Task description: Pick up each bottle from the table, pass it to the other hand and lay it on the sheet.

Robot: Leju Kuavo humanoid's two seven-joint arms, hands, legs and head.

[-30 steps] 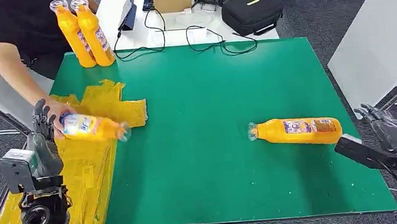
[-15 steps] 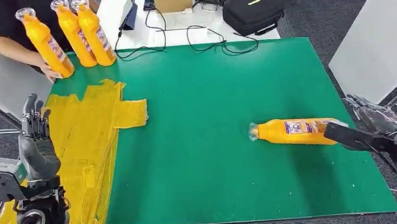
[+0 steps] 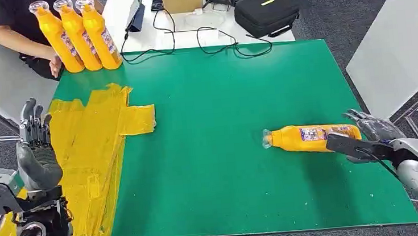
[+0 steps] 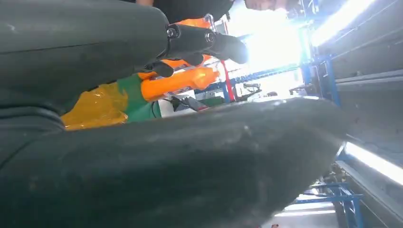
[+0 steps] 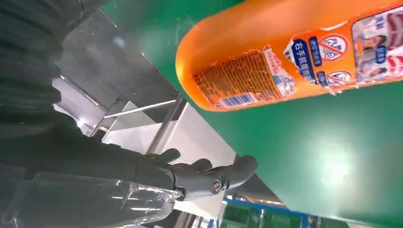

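The right hand (image 3: pixel 368 134) is spread beside the lying bottle (image 3: pixel 305 138), nothing held. The round bottle could be pushed and rolled away if touched off-centre.

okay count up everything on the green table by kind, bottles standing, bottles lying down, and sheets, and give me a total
Upright orange plastic bottles, far left corner: 3
Orange plastic bottle lying on its side, near the right hand: 1
Crumpled yellow plastic sheet: 1
Total: 5
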